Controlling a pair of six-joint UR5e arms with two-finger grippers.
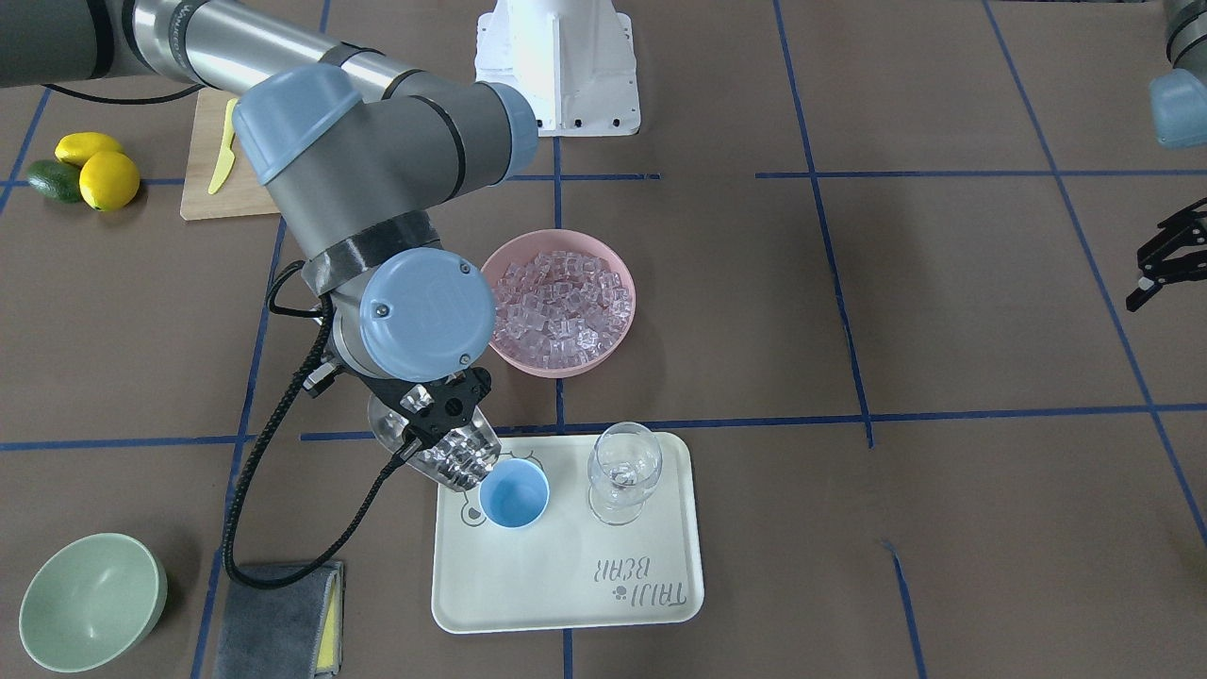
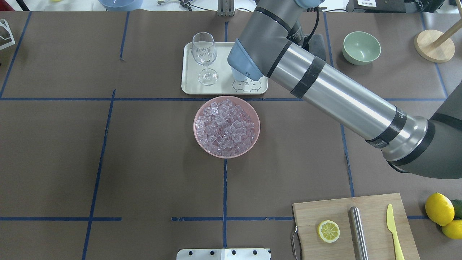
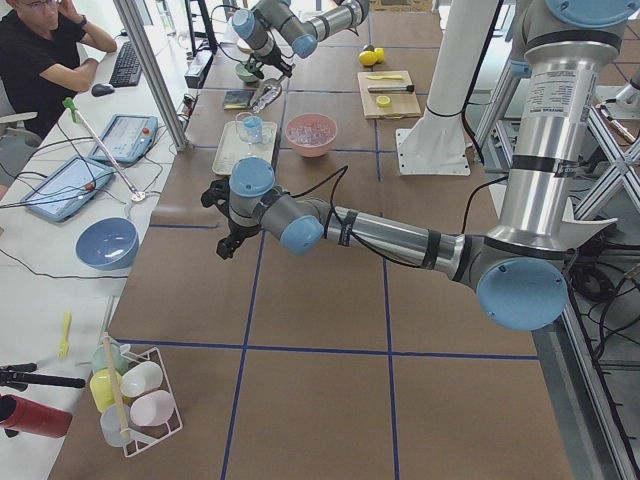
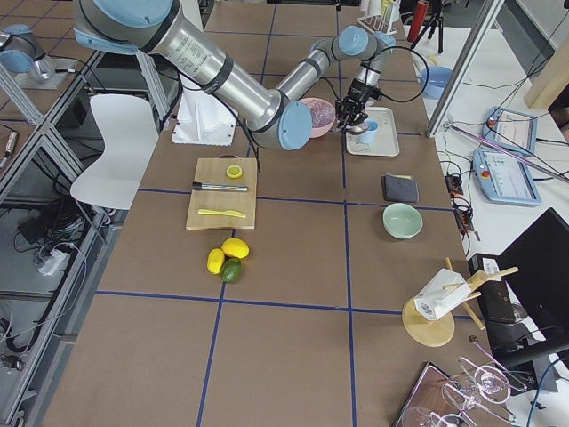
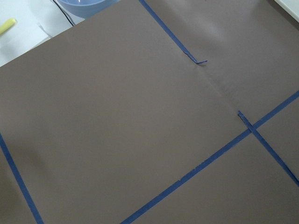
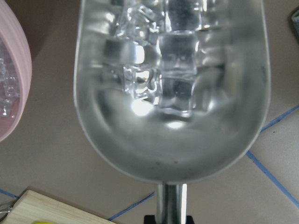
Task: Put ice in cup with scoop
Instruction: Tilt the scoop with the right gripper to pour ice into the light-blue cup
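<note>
- Right tool clenched on the thin, stiff handle of the scoop, the proper place to hold it; trough loaded with ice, poised just beside the cup.
- Cup upright on the tray, seemingly empty; likely light and easy to knock, so better poured into than touched.
- Ice probably hard, slick and loose, liable to slide out all at once; gentle tilt advised. More heaped in the pink bowl on the counter.
- Left tool apparently released, holding nothing, well apart.
</note>
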